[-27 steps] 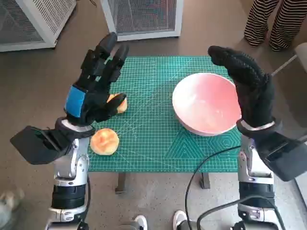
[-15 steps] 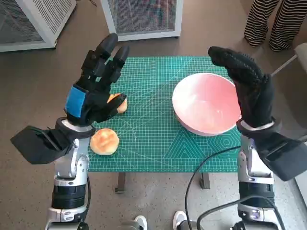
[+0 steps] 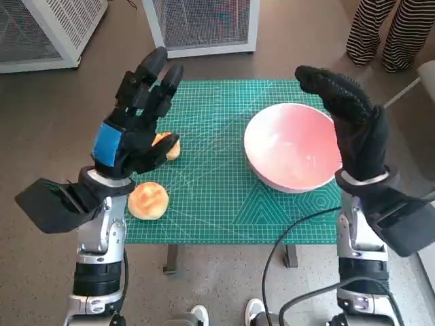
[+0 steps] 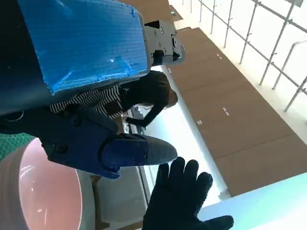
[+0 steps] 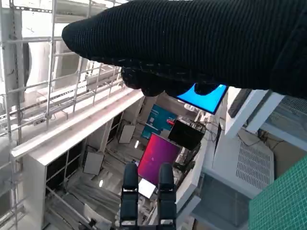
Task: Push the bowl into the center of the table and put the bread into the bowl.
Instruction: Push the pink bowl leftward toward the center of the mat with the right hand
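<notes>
fingers on both hands are spread and hold nothing. left hand (image 3: 136,119) is raised above the left side of the green mat (image 3: 211,176), blue-taped back toward the head camera, fingertips pointing away from the robot. right hand (image 3: 350,122) is raised too, upright, hovering over the far right rim of the pink bowl (image 3: 292,146); from the head view i can't tell if the glove touches the rim, looks apart.

change over the last second: basically none. both hands sit where they were in the two earlier head frames, bowl and bread haven't moved, camera hasn't shifted. the arms are idling or posed, not acting.

bowl sits on the right half of the mat, not centred, empty inside. one bread roll (image 3: 147,200) lies near the front left edge of the mat, in plain view. a second roll (image 3: 166,146) is just behind it, half hidden under the left hand.

what it means: neither step is started. my read is the right hand is staged to shove the bowl leftward toward the middle, since it's already on the bowl's outer side. left hand is nearest the rolls for the pick afterward.

person's striped legs (image 3: 384,30) stand at the far right corner, well apart from the table.
</notes>
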Available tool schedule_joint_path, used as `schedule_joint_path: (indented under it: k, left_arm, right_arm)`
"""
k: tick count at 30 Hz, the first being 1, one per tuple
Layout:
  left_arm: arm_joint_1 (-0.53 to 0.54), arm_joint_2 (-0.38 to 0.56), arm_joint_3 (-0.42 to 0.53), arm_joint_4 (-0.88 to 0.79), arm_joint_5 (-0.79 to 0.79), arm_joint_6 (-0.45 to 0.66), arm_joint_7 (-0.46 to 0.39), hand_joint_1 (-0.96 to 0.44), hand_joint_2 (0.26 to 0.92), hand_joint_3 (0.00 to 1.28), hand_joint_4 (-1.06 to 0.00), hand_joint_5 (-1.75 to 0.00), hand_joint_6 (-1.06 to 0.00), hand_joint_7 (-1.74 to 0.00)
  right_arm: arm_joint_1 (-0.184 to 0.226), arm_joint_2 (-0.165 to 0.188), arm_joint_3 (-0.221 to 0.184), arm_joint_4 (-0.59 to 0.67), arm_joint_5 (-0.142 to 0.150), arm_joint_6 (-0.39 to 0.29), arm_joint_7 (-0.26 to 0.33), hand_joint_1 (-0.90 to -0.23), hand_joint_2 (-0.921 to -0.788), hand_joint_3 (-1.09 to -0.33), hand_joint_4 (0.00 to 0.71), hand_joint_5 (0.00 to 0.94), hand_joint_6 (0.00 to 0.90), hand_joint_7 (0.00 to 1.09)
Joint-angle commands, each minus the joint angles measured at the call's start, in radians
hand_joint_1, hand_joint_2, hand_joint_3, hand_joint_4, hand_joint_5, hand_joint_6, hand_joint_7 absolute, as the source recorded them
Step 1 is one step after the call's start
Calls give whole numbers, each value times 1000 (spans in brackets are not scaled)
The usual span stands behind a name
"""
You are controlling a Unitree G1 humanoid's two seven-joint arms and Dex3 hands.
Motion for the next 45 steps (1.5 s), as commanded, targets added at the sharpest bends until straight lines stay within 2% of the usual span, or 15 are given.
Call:
schedule_joint_path:
  k: [1,9,15,17,20,25,29,32,36,42,45]
  left_arm:
    - [6,2,1,-3,3,-11,-1,-622,921,337,-162,-10,1,-363]
    - [3,0,1,4,3,-14,0,-622,921,337,-163,-10,1,-364]
    - [4,-4,-1,2,3,-14,2,-621,921,338,-163,-10,1,-370]
    - [5,-4,-1,3,5,-16,3,-621,921,338,-163,-10,1,-371]
    - [8,-4,0,1,4,-18,3,-623,921,338,-163,-10,1,-372]
    - [10,-5,-2,0,9,-23,7,-627,921,338,-163,-9,1,-372]
    - [9,-7,-3,4,14,-26,11,-630,921,339,-163,-9,1,-372]
    - [7,-8,-4,7,14,-29,13,-633,921,341,-165,-10,1,-372]
    - [5,-8,-3,16,12,-35,10,-638,921,344,-168,-11,1,-373]
    - [6,-8,-4,17,14,-39,12,-644,921,342,-170,-12,1,-375]
    - [7,-9,-6,10,15,-36,16,-644,921,345,-169,-11,1,-375]
  right_arm:
    - [21,-8,0,12,-8,3,4,-596,-921,-717,253,0,-1,605]
    - [20,-13,-4,15,-9,1,4,-599,-921,-718,252,0,-1,601]
    - [-1,-44,-31,67,-2,-23,12,-604,-921,-714,231,0,-1,566]
    - [-17,-60,-48,112,7,-40,20,-603,-921,-715,222,0,-1,557]
    - [-70,-94,-92,262,24,-88,29,-603,-921,-718,206,10,10,521]
    - [-145,-119,-152,465,35,-139,9,-607,-921,-716,203,14,17,509]
    - [-187,-127,-183,572,36,-166,-12,-598,-921,-720,202,12,23,504]
    - [-217,-143,-200,659,20,-182,-45,-590,-921,-732,191,6,24,503]
    - [-244,-168,-201,753,-15,-195,-101,-578,-921,-763,175,1,17,509]
    - [-268,-200,-203,868,-52,-157,-185,-555,-921,-808,166,1,1,516]
    - [-269,-211,-206,914,-64,-114,-224,-549,-921,-829,161,0,0,511]
